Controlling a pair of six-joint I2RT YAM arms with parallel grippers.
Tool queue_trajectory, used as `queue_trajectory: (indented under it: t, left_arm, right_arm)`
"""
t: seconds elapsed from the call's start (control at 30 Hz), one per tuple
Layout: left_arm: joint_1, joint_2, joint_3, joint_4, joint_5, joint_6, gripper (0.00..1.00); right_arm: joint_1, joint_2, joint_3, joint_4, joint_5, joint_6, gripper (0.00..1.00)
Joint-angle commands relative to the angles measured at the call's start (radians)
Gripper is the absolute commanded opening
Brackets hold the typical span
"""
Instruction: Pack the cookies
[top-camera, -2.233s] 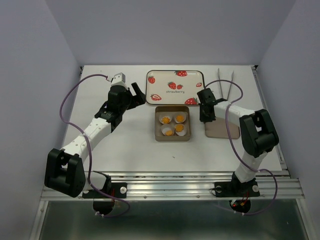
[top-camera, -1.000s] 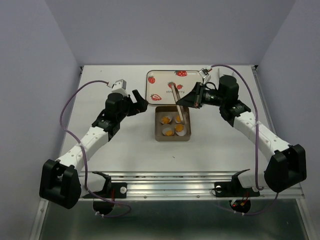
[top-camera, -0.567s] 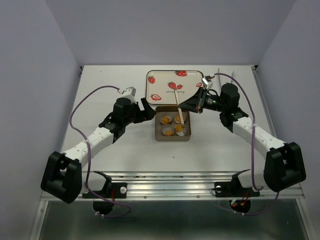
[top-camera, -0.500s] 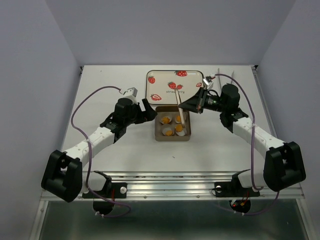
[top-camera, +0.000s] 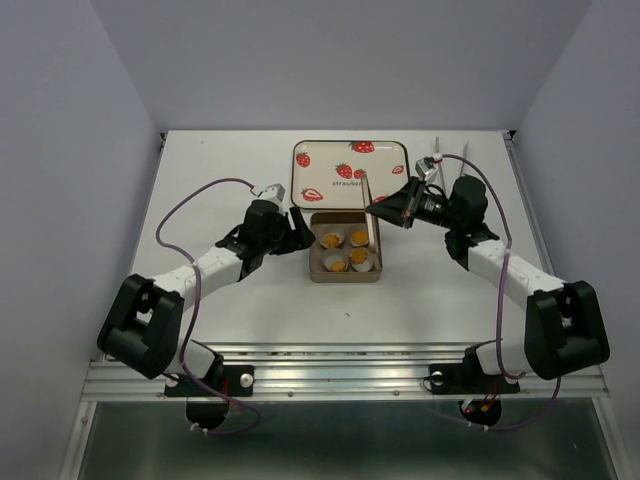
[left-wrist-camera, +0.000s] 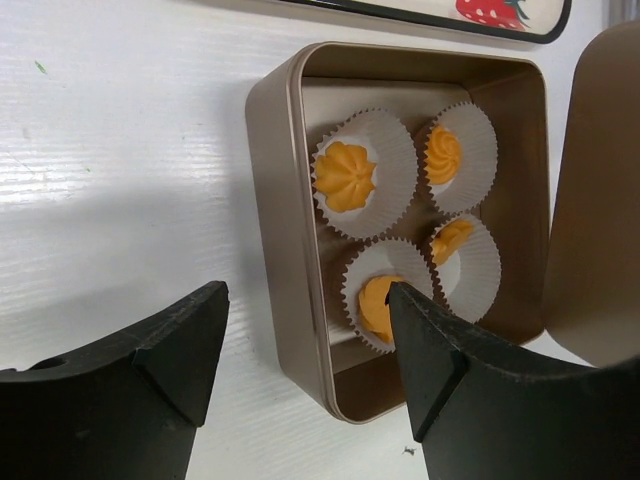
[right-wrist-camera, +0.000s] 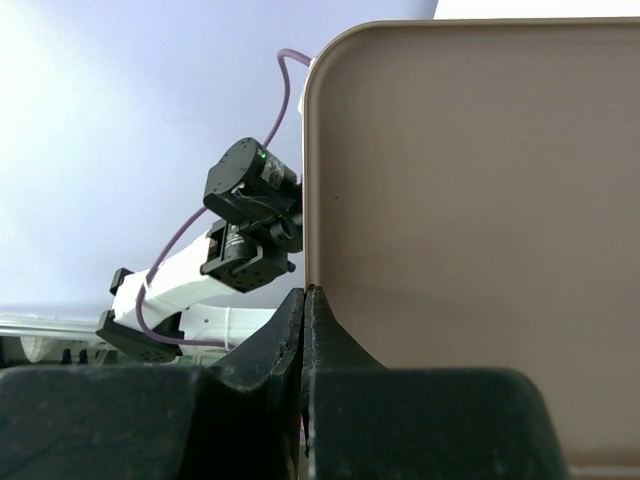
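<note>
White table (left-wrist-camera: 120, 120), gold tin (left-wrist-camera: 272, 200) holding four cookies (left-wrist-camera: 345, 175) in cups (left-wrist-camera: 397, 165), lid (left-wrist-camera: 600, 200) alongside

**Three cameras, one shared spot**

From above the near edge we overlook the whole bench (top-camera: 420, 300). Our left wrist looks down closely on the tin (left-wrist-camera: 272, 200), shared with the top view. Our right wrist faces left, tight against the lid (right-wrist-camera: 470, 200).
</note>
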Motion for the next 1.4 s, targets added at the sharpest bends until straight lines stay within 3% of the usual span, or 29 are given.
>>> queue_trajectory:
  t: [0.0, 0.53, 1.37]
  left_arm:
    - [-0.015, 0.024, 0.063, 0.019, -0.018, 0.013, 0.75]
    - [-0.044, 0.117, 0.104, 0.007, -0.054, 0.014, 0.62]
    - [-0.045, 0.134, 0.115, -0.012, -0.111, 0.011, 0.41]
  right_arm:
    - [-0.013, 0.01, -0.006, 0.132, -0.036, 0.042, 0.01]
    - [-0.031, 0.09, -0.077, 0.382, -0.062, 0.18, 0.02]
    - [-0.174, 0.075, -0.146, 0.429, -0.105, 0.194, 0.09]
